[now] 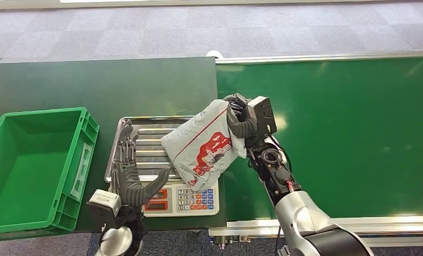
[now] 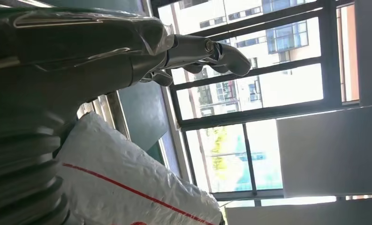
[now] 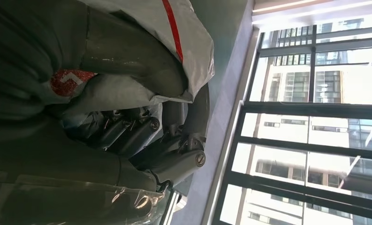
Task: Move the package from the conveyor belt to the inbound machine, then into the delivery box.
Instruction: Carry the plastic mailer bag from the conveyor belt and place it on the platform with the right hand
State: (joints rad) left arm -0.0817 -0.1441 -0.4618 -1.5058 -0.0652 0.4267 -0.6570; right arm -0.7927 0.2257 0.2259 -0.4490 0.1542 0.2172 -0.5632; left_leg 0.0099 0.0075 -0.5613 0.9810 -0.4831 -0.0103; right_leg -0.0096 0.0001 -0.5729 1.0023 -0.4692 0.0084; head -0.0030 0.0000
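Fingers (image 1: 240,127) of the right hand (image 1: 242,120) wrap round the upper edge of the grey-white plastic mailer package with the red printed panel (image 1: 205,144); the thick thumb crosses its face while the darker fingers close behind it, as the right wrist view confirms. The left hand (image 1: 130,173) holds nothing, its fingers spread and reaching over the ribbed steel pan of the weighing scale (image 1: 145,143), thumb out to the side.

The package hangs tilted, its lower corner over the scale's keypad (image 1: 197,198) and its body overlapping the pan's right side, just off the green conveyor belt (image 1: 348,128). Whether it already touches the pan I cannot tell. Its long axis runs on a diagonal, from the gripped end nearest the belt down towards the robot; the red panel faces up and sits at the low end.

The step in hand looks to be setting the package on the inbound machine. To do it well, I judge, the right hand should carry it further left so it lies flat and whole on the pan, clear of the keypad and display, before letting go. The left hand is well placed to steady it. An open green plastic crate (image 1: 86,133) waits on the dark worktop (image 1: 102,85) to the left.
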